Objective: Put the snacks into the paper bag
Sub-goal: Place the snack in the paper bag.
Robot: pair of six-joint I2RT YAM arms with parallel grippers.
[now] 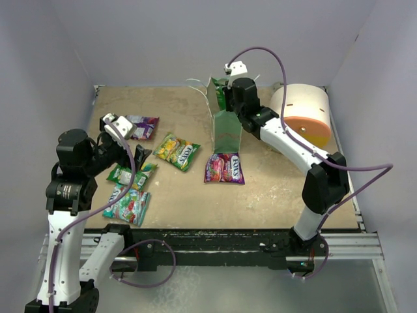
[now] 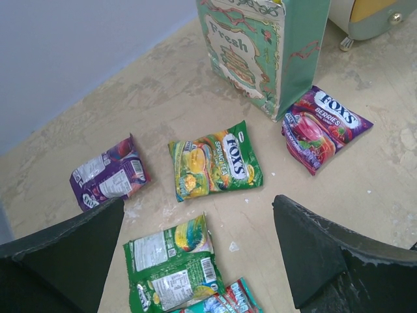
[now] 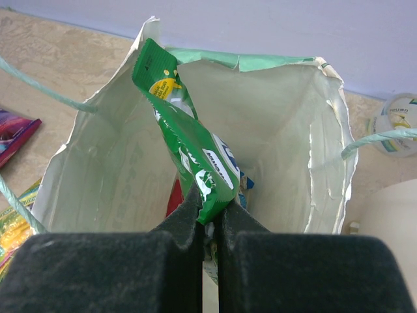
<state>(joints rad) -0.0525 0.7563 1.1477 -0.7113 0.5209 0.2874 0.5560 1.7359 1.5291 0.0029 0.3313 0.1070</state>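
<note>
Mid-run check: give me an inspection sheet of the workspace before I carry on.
Surface: tan table, scuffed, white specks.
Job's things: paper bag upright; green packet partly in its mouth; loose on table: purple packet, yellow-green packet, magenta packet, second green packet, teal packet.
Clutter: white cylinder, orange face, right of bag.
Pincers: right pincer shut on green packet; left pincer open above loose packets.
Cables: purple cables loop off both arms.
Surroundings: pale walls on three sides.

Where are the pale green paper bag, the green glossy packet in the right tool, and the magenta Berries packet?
Pale green paper bag (image 2: 244, 55): left wrist view, printed front face.
Green glossy packet (image 3: 192, 153): right wrist view, middle.
Magenta Berries packet (image 2: 322, 127): left wrist view, centre.
</note>
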